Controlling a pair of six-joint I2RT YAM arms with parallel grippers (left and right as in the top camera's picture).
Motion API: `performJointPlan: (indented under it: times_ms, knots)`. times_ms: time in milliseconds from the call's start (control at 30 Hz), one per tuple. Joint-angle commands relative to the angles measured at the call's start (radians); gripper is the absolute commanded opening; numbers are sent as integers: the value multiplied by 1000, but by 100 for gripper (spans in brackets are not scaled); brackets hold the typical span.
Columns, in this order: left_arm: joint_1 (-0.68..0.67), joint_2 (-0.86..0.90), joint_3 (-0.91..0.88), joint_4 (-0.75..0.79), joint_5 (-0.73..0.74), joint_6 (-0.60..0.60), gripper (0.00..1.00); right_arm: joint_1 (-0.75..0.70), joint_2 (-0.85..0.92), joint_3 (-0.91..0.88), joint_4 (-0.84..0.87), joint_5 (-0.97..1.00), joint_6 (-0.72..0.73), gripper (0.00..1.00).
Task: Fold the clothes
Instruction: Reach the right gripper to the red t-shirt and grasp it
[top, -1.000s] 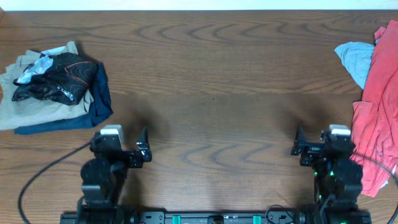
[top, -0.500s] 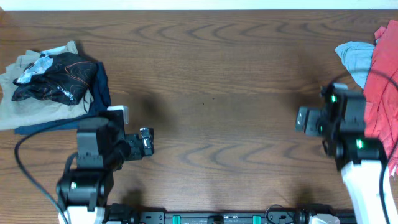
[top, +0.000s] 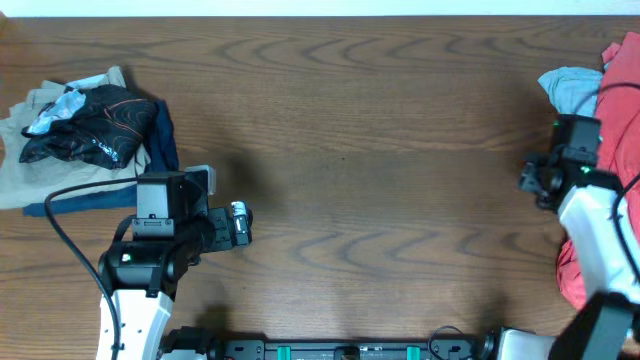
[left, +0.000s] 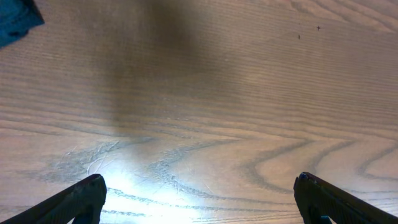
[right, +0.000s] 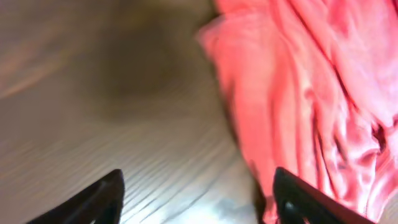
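Wood table (top: 380, 150) stretching wide. I'm eyeing coral T-shirt (right: 298, 93): soft, light, limp, so pinching its near edge seems best. I'm reading right gripper (right: 199, 199) as gaping, empty; left gripper (left: 199, 202) likewise spread, holding nothing.

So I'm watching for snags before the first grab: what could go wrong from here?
1. The coral-red shirt is bunched in deep folds, so the open right gripper beside its edge may pinch several layers rather than a single edge.
2. A light-blue garment lies right beside the shirt, seemingly touching it, and could get dragged along when the shirt is pulled out.
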Motion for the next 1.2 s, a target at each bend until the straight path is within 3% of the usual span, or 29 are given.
performJointPlan:
  times_ms: [0, 300, 433, 500, 567, 633, 1167]
  knots:
    - [6, 3, 22, -3, 6, -10, 98, -60, 69, 16, 30, 42, 83, 69]
    - [6, 3, 22, -3, 6, -10, 98, -151, 212, 16, 149, 24, 84, 50]
    - [6, 3, 22, -3, 6, -9, 98, -184, 272, 16, 189, -32, 83, 49]
    - [6, 3, 22, -3, 6, -9, 98, -193, 298, 16, 189, -39, 83, 43]
    - [6, 3, 22, -3, 6, -10, 98, -195, 318, 16, 192, -38, 83, 29]
    - [6, 3, 22, -3, 6, -9, 97, -195, 325, 16, 192, -38, 83, 1]
    - [6, 3, 22, -3, 6, -9, 98, -241, 0, 317, 5, -53, 79, 1]
